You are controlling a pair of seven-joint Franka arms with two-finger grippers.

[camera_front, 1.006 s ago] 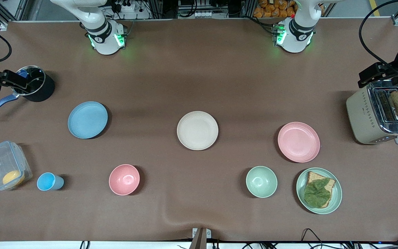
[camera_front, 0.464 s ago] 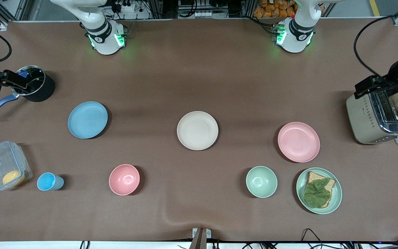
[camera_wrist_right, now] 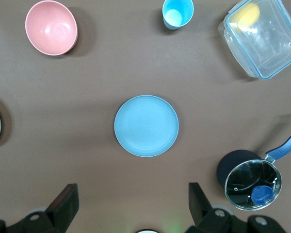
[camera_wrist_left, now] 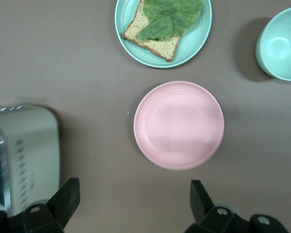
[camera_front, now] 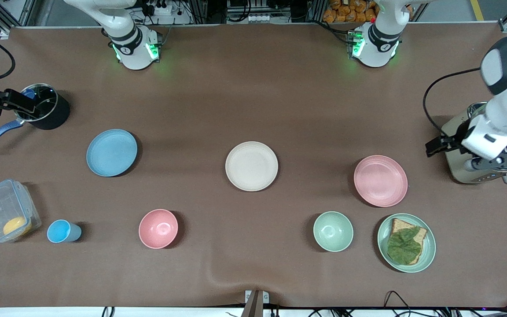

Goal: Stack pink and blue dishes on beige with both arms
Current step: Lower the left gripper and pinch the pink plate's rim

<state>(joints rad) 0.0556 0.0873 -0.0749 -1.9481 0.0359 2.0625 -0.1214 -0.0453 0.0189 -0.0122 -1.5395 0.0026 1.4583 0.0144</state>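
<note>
- Front view: the beige plate [camera_front: 251,166] lies mid-desk, bare. The blue plate [camera_front: 112,152] sits well apart toward the right arm's end, and the pink plate [camera_front: 380,180] well apart toward the left arm's end, just beside the green plate [camera_front: 406,242] with bread and leaf, which is nearer the camera. All three look light, stiff, matte and flat. Since a low rim is the only purchase, my judgement is to pinch an edge, one finger slid under the lip.
- Against the earlier front pictures, the left arm has swung off the toaster's [camera_front: 482,149] top toward the pink plate, and the slice that showed over the slot is now mostly hidden. The right arm, by the dark pot [camera_front: 44,110], has not shifted, nor has any dish.
- Left wrist view: the left gripper [camera_wrist_left: 131,206] is spread wide and empty, over bare desk [camera_wrist_left: 63,58] between toaster and pink plate [camera_wrist_left: 179,124]. That plate lies whole in view, untouched.
- Right wrist view: the right gripper [camera_wrist_right: 131,204] is likewise spread and empty, high above the desk. The blue plate [camera_wrist_right: 146,125] is centred below, with clear space around its rim for an edge grasp.
</note>
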